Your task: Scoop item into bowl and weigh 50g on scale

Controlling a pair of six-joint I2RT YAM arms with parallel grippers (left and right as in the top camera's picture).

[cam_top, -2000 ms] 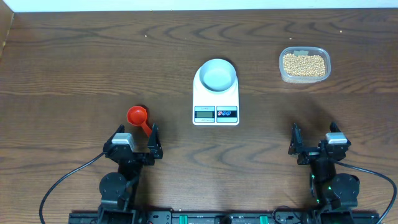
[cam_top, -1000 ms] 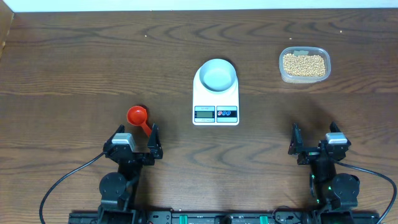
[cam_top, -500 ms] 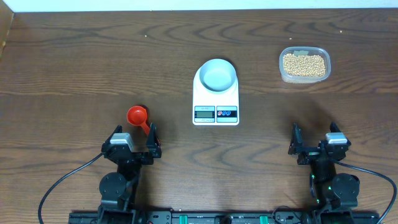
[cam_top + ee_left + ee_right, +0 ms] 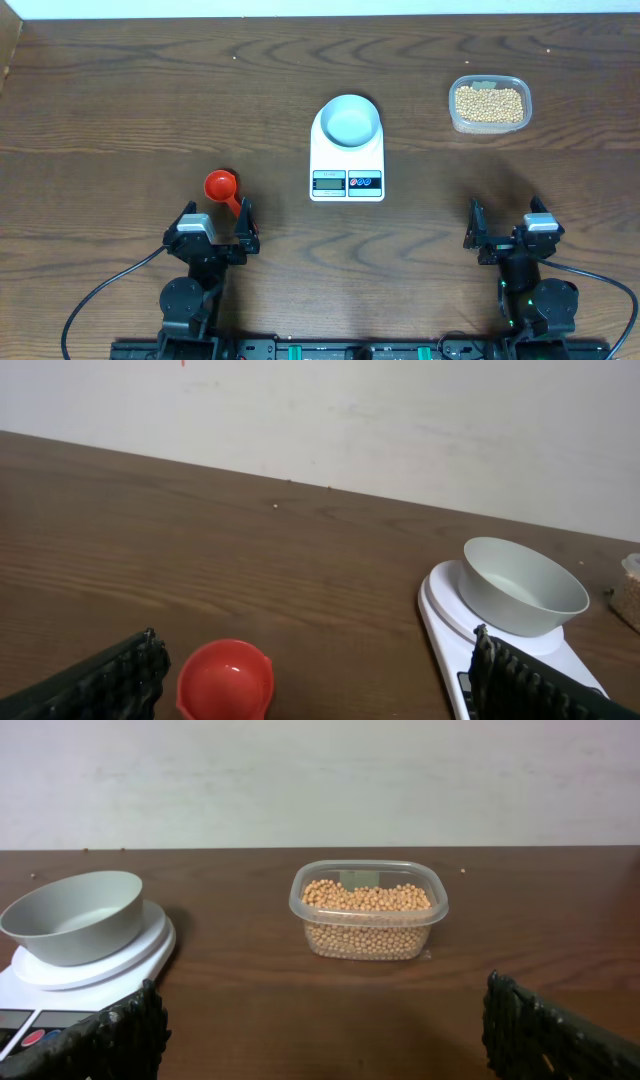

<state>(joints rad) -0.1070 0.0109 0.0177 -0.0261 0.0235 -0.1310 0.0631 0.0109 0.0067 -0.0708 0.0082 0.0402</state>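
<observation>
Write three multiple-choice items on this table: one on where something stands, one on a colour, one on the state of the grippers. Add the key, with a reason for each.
1. The bowl stands
A) on the bare wood
B) on the scale
C) on a shelf

2. The scoop is
A) red
B) green
C) white

3. The left gripper and the right gripper are
A) both shut on the scoop
B) one open, one shut
C) both open, holding nothing

Key:
1 B: the overhead and both wrist views show the bowl resting on top of the scale.
2 A: the scoop's cup shows red in the overhead and left wrist views.
3 C: each gripper's fingers stand wide apart with nothing gripped, and the scoop lies on the table ahead of the left one.
</observation>
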